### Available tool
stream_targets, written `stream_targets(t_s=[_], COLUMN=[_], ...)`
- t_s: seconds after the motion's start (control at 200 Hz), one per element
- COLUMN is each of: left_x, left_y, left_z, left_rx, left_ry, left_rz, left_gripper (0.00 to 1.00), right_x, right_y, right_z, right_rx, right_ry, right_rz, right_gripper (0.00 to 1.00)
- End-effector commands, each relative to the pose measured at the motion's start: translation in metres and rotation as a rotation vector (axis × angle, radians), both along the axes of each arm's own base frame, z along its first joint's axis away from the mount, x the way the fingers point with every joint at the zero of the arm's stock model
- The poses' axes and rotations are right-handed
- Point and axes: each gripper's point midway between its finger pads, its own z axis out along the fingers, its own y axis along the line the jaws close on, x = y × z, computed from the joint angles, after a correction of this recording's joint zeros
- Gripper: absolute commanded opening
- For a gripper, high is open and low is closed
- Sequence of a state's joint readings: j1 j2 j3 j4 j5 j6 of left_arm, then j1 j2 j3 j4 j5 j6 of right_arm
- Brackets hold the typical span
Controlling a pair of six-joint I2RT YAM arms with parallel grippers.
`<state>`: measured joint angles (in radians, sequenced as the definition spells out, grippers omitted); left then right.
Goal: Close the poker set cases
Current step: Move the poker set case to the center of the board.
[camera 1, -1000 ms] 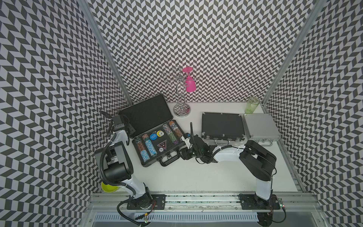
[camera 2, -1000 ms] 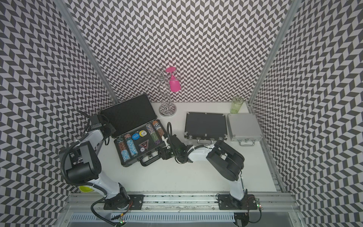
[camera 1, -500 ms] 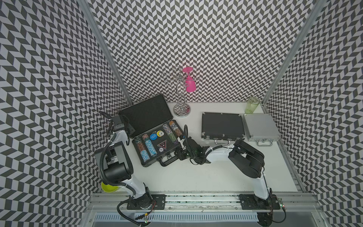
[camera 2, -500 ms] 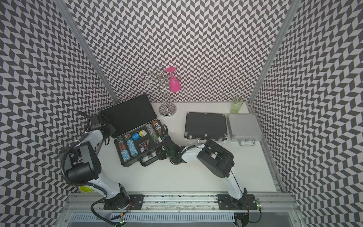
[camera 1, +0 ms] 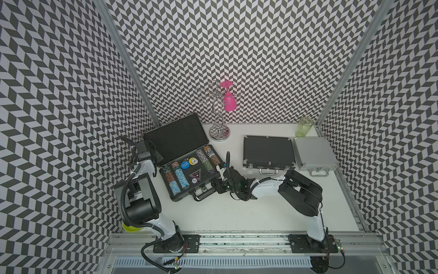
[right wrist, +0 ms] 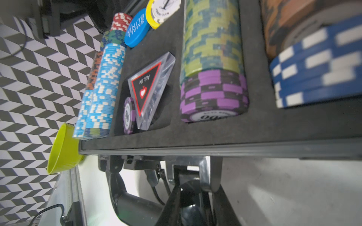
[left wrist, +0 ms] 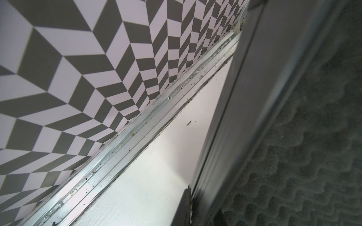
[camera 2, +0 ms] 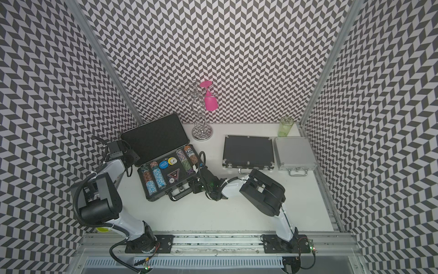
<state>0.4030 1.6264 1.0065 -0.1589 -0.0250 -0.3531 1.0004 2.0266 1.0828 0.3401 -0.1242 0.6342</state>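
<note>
- Over the last second my right claw (camera 1: 217, 187) has edged a little closer to the front wall of the large dark-grey case (right wrist: 254, 148). It has also narrowed a good deal. The case and my left arm have not shifted.
- That claw sits low, just beside the black handle (right wrist: 127, 203), with its jaws close together at the wall. I cannot tell whether they pinch anything. My right elbow is folded high and the forearm lies nearly level, pointing toward the left edge.
- My left arm reaches along the left edge. My left claw (camera 1: 155, 156) is clamped on the short edge of the raised lid (camera 1: 177, 137), with one finger (left wrist: 187, 203) on its outer side.
- A yellow-green bowl (camera 1: 129, 228) sits by the near left corner, partly hidden by my left arm.
- The large case lies open near the left edge. It holds rows of light-blue chips (right wrist: 105, 88), green chips (right wrist: 211, 39), purple chips (right wrist: 213, 94) and blue-and-white chips (right wrist: 313, 78). It also holds a triangular "ALL IN" piece (right wrist: 148, 88) and a blue disc (right wrist: 136, 29).
- Toward the far right corner, the flat black case (camera 1: 267, 151) lies closed, with the small silver case (camera 1: 312, 154) closed just beside it.
- At the far edge a wire stand (camera 1: 219, 132) holds a pink glass (camera 1: 230, 104) upside down. A green cup (camera 1: 304, 127) stands in the far right corner.
</note>
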Motion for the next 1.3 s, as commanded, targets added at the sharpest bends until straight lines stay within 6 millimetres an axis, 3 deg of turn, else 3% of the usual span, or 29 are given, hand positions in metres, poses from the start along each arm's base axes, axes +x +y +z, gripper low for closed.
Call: stream_targets(t_s=[0.0,0.335,0.661,1.021,1.297], left_x=[0.016,0.018,0.016,0.042,0.050], left_y=[-0.017,-0.027,-0.041,-0.109,-0.145], left_z=[0.046,0.049,0.040,0.039,0.038], left_rx=[-0.092,-0.117,-0.164,-0.205,-0.230], left_ry=[-0.191,-0.214,-0.216,-0.221,-0.217], left_rz=[-0.009,-0.045,-0.078,-0.316,-0.391], left_gripper=[0.15,0.15,0.16,0.16,0.16], right_x=[-0.043,-0.064,-0.083,-0.080,-0.073], right_y=[0.012,0.009,0.002,-0.016,-0.034], right_z=[0.005,0.013,0.020,0.005,-0.010], right_rx=[0.007,0.027,0.026,-0.048,-0.102], right_ry=[0.036,0.055,0.065,0.085,0.104], right_rz=[0.107,0.138,0.167,0.105,0.040], right_gripper=[0.09,0.06,0.06,0.06,0.06])
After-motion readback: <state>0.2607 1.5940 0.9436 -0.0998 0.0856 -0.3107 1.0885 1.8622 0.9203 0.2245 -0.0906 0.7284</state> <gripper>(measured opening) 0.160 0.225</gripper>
